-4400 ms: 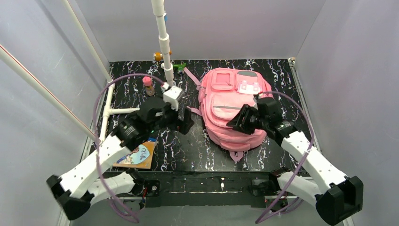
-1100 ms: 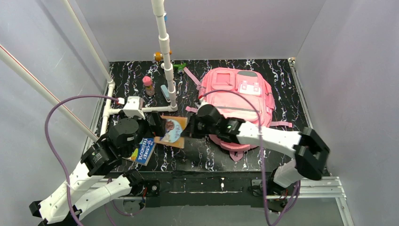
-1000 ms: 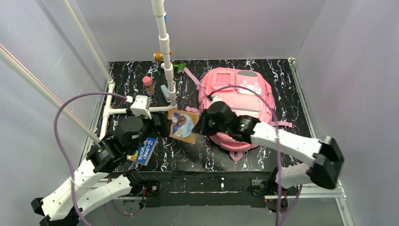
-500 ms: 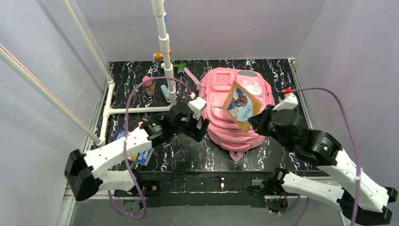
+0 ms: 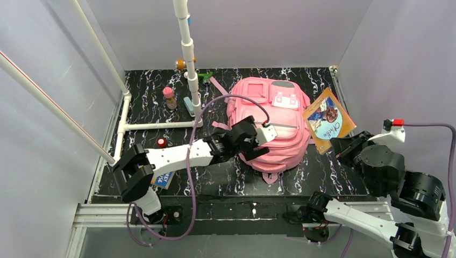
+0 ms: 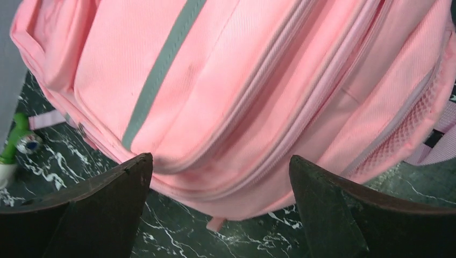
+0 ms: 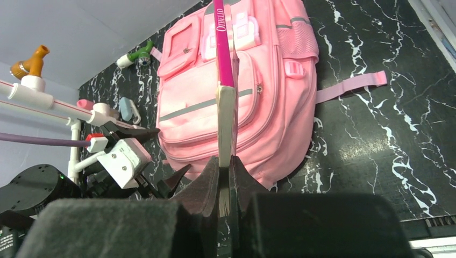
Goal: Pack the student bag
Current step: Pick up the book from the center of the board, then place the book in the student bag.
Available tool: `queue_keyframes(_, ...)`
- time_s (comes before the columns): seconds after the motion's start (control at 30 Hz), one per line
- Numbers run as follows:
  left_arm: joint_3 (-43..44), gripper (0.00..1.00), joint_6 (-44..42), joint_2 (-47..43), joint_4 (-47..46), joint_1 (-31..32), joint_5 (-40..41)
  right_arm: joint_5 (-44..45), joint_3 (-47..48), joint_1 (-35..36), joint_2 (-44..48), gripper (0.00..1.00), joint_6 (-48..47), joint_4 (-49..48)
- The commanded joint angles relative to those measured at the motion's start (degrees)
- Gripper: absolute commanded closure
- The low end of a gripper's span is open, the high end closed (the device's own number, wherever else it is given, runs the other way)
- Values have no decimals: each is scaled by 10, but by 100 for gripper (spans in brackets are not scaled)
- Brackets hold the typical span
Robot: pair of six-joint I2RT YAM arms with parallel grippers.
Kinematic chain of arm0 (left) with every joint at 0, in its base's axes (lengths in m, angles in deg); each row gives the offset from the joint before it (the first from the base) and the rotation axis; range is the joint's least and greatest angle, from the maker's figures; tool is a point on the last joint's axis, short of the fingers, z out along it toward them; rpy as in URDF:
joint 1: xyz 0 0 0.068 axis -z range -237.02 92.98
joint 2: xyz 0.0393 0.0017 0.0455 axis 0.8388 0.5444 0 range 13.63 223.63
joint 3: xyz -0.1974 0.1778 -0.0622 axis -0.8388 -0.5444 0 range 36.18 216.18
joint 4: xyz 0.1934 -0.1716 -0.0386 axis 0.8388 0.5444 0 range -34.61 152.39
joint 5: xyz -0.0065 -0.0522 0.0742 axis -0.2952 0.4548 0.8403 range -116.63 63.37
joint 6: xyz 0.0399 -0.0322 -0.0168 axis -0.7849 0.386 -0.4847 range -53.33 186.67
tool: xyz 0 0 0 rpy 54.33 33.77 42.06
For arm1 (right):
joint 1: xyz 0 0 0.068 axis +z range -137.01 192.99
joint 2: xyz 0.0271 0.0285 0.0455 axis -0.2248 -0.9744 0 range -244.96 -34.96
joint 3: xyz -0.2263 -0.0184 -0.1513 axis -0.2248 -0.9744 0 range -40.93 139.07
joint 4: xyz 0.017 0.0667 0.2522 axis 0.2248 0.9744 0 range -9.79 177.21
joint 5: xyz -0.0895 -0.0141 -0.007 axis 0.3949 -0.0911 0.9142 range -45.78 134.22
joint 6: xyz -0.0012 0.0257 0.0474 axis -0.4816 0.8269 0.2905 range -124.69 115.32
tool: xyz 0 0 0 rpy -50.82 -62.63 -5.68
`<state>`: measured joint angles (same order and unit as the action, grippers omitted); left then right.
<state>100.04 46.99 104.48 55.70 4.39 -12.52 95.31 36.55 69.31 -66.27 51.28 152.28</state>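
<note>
The large pink fabric backpack (image 5: 271,121) lies flat at the far right of the black marbled surface (image 5: 220,174), long axis far-to-near, its near-left flank just ahead of the wide-spread left end effector (image 5: 255,138), while the right end effector (image 7: 226,166) pinches a thin orange-edged paperback book (image 5: 329,119) aloft toward the right edge.

Left arm (image 5: 177,156) stretched rightward, left tool (image 6: 219,160) gaping wide. Right arm (image 5: 384,169) raised, right tool (image 7: 226,166) pinched closed.
</note>
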Motion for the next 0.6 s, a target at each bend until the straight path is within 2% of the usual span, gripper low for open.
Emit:
queue_keyframes(0.0,54,3,-68,19,-30,11,24,32,15,1,6,99,26,19)
queue_keyframes(0.2,92,6,-87,70,-33,16,28,28,15,2,24,99,29,15)
queue_keyframes(0.27,105,9,-89,87,-36,16,40,24,19,2,22,99,30,21)
queue_keyframes(0.5,141,34,-85,112,-44,19,92,7,4,2,25,99,41,28)
queue_keyframes(0.57,148,47,-78,109,-44,19,95,2,-4,2,30,99,45,27)
